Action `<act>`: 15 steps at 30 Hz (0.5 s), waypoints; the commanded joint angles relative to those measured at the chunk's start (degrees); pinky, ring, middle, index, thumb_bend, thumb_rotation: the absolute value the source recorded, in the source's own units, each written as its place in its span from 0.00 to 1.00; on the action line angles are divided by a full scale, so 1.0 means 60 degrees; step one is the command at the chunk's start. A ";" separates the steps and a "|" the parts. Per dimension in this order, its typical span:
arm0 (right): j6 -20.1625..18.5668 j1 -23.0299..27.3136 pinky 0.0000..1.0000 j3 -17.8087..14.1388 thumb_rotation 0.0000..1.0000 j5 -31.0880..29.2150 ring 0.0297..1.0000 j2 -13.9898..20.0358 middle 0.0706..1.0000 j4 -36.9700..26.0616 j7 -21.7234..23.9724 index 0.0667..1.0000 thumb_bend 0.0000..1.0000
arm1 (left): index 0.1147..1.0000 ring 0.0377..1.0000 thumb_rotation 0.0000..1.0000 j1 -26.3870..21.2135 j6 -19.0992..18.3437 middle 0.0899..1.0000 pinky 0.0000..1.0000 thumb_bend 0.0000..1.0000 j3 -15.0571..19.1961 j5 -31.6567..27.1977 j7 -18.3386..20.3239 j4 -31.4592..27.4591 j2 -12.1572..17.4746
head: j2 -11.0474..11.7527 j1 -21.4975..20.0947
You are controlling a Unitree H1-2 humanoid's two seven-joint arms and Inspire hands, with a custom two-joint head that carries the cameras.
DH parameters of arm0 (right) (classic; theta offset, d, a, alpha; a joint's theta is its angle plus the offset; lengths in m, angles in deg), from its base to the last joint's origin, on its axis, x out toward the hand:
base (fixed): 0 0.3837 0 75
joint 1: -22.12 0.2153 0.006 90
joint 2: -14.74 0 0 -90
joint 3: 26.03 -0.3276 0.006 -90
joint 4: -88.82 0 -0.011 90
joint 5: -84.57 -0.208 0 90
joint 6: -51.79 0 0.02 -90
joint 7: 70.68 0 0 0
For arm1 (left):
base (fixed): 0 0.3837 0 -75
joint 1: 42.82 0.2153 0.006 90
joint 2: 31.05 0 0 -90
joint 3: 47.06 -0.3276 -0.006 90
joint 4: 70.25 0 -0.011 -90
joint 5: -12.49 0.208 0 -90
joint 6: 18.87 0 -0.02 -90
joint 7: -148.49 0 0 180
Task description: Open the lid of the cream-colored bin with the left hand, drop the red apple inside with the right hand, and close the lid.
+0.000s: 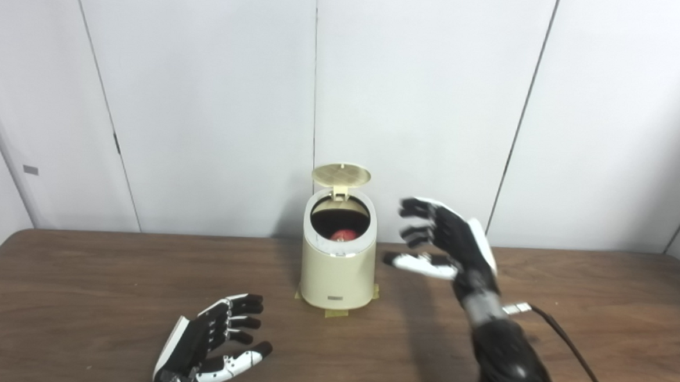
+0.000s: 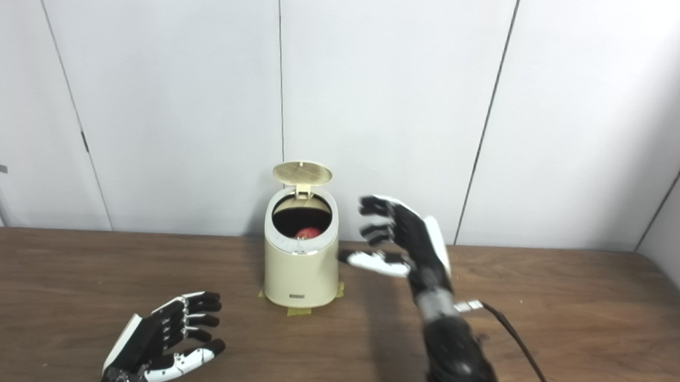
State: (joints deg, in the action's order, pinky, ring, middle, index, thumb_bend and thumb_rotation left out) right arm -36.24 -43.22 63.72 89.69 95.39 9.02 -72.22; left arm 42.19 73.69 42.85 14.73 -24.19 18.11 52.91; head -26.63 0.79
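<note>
— Now, what is the right robot hand point(image 1: 445, 240) doing beside the bin?

— Raised off the surface point(image 1: 601, 321), it hovers just to the right of the cream-colored bin point(image 1: 337, 272), fingers spread wide and holding nothing. That bare, splayed grasp, so near the rim, fits a release just made, by my reading.

— And the apple?

— Inside. The red apple point(image 1: 345, 235) shows as a small red patch low in the bin's dark mouth, so the drop looks done.

— Why is the lid up?

— The round lid point(image 1: 341, 174) stands tipped back on its rear hinge, clear of the opening. Nothing touches it, so it holds itself upright, which is likely why neither robot hand needs to prop it.

— Where is the left robot hand?

— The left robot hand point(image 1: 216, 339) hovers low above the surface, well apart from the bin on its near left, fingers loosely apart and grasping nothing. It appears to be waiting.

— What keeps the bin steady?

— Strips of yellowish tape point(image 1: 336, 313) peek out at its base, seemingly fixing it to the wood.

— What remains?

— Closing the lid, judging by its raised position.
</note>
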 commanded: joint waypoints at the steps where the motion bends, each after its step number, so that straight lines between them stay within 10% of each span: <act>1: 0.0548 0.0074 0.54 -0.0051 0.16 -0.0389 0.52 0.0070 0.69 -0.0419 0.0292 0.69 0.86 | 0.73 0.68 0.08 -0.0310 0.0171 0.73 0.62 0.66 0.0044 -0.0028 -0.0073 -0.0345 0.0040 | -0.0034 0.0021; 15: 0.0747 -0.1311 0.52 0.0035 0.14 -0.0719 0.54 -0.0393 0.70 -0.1006 0.0396 0.71 0.83 | 0.72 0.67 0.09 -0.0236 0.0358 0.72 0.61 0.65 0.0111 -0.0066 -0.0178 -0.0470 -0.0040 | -0.0135 0.0136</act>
State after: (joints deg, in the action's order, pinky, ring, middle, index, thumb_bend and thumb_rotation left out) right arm -34.48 -52.58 63.99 85.86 93.26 4.94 -69.87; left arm 42.32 73.78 43.16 14.73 -24.50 17.20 52.79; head -27.42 1.58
